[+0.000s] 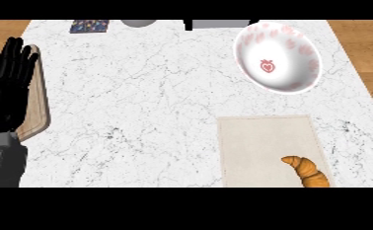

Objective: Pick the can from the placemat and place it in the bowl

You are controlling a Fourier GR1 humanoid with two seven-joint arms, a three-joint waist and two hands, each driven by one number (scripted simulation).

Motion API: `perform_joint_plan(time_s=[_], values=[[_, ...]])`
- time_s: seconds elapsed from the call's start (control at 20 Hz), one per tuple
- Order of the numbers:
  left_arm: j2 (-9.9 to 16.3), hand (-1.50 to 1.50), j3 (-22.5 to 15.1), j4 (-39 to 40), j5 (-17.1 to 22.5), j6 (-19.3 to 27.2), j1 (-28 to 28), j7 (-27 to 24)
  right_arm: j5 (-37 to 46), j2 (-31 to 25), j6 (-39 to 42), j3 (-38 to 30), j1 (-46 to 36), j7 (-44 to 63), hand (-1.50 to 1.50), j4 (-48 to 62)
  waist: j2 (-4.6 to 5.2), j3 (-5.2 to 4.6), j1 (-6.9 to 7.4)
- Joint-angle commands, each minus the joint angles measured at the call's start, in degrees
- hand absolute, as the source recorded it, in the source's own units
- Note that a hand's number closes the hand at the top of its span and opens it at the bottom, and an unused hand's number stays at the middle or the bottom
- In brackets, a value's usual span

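The white marbled surface (146,110) fills most of the head view, with wooden floor showing at the top corners. On its near right part lies a pale beige placemat (266,150), long axis running toward and away from the robot. No can shows on it; what lies there is a golden croissant (307,171), at the placemat's near right corner, its long axis running from upper left to lower right, its pointed tip toward the placemat's middle. Beyond the placemat, well apart from the croissant, sits a white bowl (291,46) patterned with pink strawberries; it holds nothing, and one strawberry mark shows at its inside centre. Bare marble lies between placemat and bowl. At the left edge a wooden board (36,110) lies partly under the left hand (15,81), which rests open, fingers straight and pointing away, holding nothing. The right hand is out of view. Along the far edge are a small dark patterned item (89,25), a grey round object (138,22) and a grey block (218,24), all cut off
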Motion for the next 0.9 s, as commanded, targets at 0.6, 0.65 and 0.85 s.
perform_joint_plan(time_s=[0.6, 0.65, 0.85], values=[[-1.43, 0.0, -1.84, -1.88, -0.36, -0.23, -1.53, 2.62, -20.05, 3.05, 13.24, 10.1, -26.49, 38.12, 1.5, -18.59, 0.37, 0.06, 2.41], [-1.5, 0.0, -1.65, 1.03, -1.13, -0.05, -2.47, 0.67, -19.23, 1.47, 12.77, 12.86, -30.27, 41.25, 1.5, -16.69, 0.5, 0.03, 2.55], [0.18, 0.0, 0.29, 1.8, 0.2, -1.77, -2.58, 0.02, -16.84, 0.77, 11.15, 21.46, -38.36, 43.92, 1.5, -9.85, 0.67, 0.03, 3.04]])
